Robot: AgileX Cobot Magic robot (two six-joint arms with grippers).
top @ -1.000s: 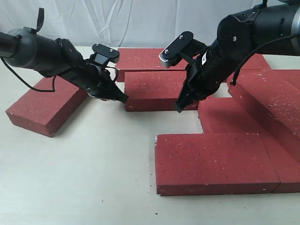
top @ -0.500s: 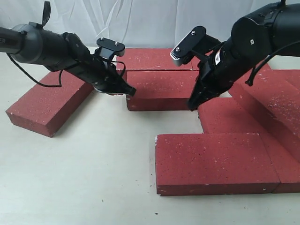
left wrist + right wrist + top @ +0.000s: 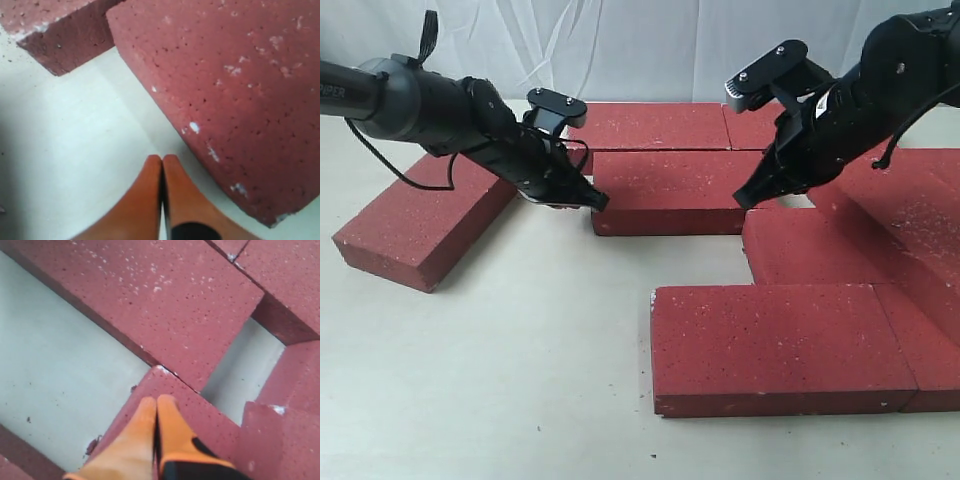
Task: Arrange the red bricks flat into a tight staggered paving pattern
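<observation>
The two claws bracket the middle brick [image 3: 665, 188] of the layout. The left claw [image 3: 592, 198] has its orange fingers [image 3: 145, 200] pressed together, holding nothing, tip low over bare tabletop [image 3: 500, 380] just beside that brick's left end. The wrist view shows a thin strip of tabletop between them. The right claw [image 3: 748, 197] is likewise pinched to a point and empty. It sits at the brick's right end, above the corner of the neighbouring brick [image 3: 800, 250]. I cannot tell whether it touches.

The red bricks [image 3: 770, 340] nearly all lie flat. One runs along the far side, the middle one sits just in front of it, a cluster steps down the right, and a big one lies nearest the camera. A loose brick [image 3: 415, 228] lies apart on the left at an angle.

These look heavy, rigid and rough, so nothing will bend or slip. They'll likely drag hard on the tabletop, and the whitish chipped edges could crumble further. They seem too broad to pinch across the face. The sensible contact is a push low on an end or long side, near the middle so the brick doesn't pivot.

No brand, label or writing shows on any brick.
</observation>
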